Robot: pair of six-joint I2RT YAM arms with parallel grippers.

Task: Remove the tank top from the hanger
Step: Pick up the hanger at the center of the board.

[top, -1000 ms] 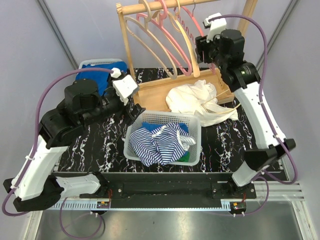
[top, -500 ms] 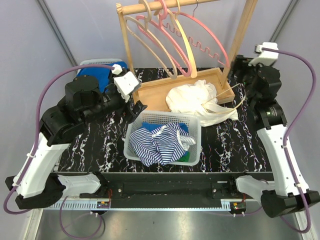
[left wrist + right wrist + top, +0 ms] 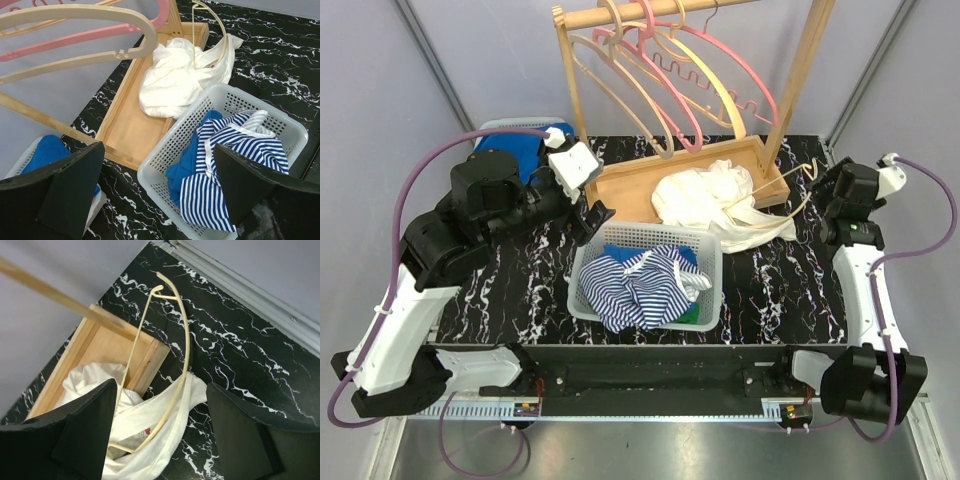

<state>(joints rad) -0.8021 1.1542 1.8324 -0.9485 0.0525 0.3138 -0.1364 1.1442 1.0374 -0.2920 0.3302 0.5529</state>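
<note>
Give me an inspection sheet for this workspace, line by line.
Surface: black marbled table.
Job's things: white tank top heaped over the wooden rack base, cream hanger partly inside it.
Clutter: white basket holding striped garment and blue cloth; second basket far left.
Grippers: left gripper open, empty; right gripper open, empty, facing the cream hanger.
Cables: purple cables loop off both arms, none seen snagged.
Surroundings: grey walls; spare hangers on the rail.

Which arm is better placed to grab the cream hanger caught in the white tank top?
Right. The right gripper, open, faces the hanger close by; the left gripper sits beyond the laundry basket, farther from the tank top.
</note>
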